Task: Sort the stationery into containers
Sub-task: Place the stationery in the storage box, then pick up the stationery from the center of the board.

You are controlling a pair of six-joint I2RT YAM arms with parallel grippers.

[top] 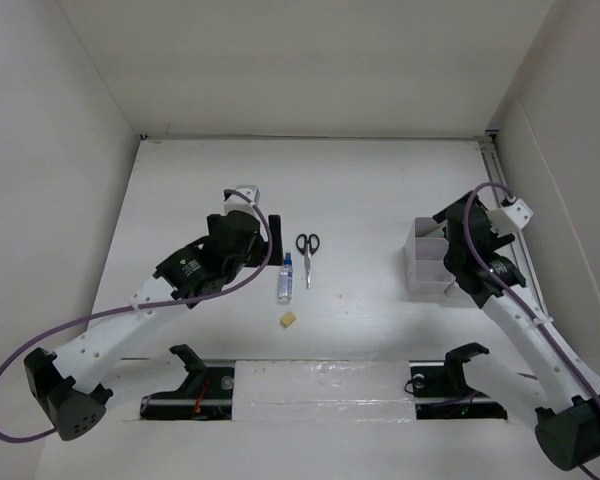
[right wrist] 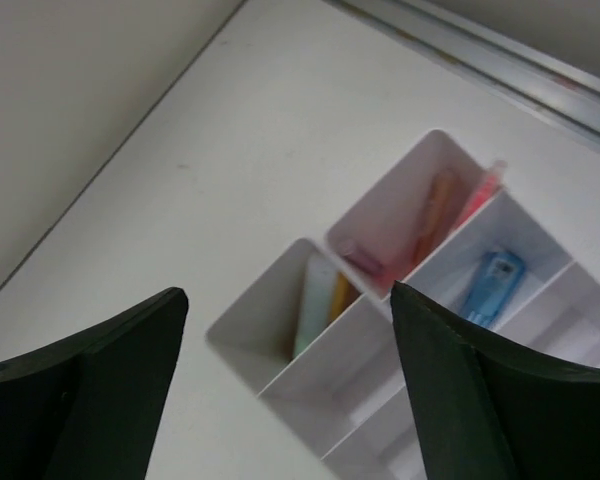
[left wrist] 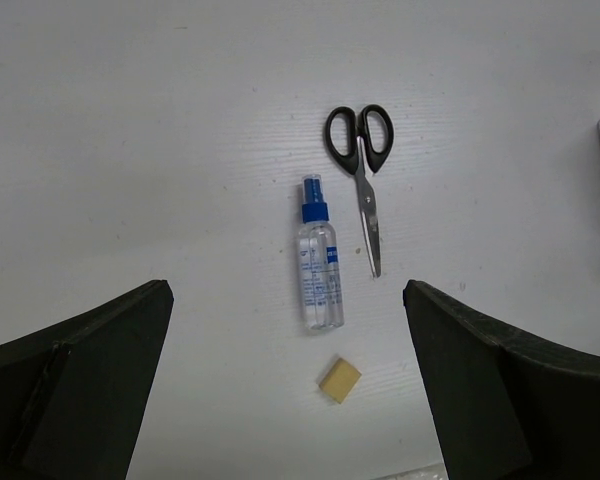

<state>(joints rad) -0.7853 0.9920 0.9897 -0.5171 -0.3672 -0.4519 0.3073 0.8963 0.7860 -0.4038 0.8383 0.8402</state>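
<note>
White table (top: 380,190), matte, walled on three sides. Near its middle, black-handled scissors (top: 307,252) lie flat and closed, handles toward the far wall, blades pointing at the near edge. Just left of them, not touching, a clear spray bottle (top: 285,281) lies on its side, blue cap toward the far wall. Small yellow eraser (top: 290,320) sits nearer the front edge, apart from the bottle's base. Cluster of translucent-white bins (top: 418,272) stands well apart, toward the right side
</note>
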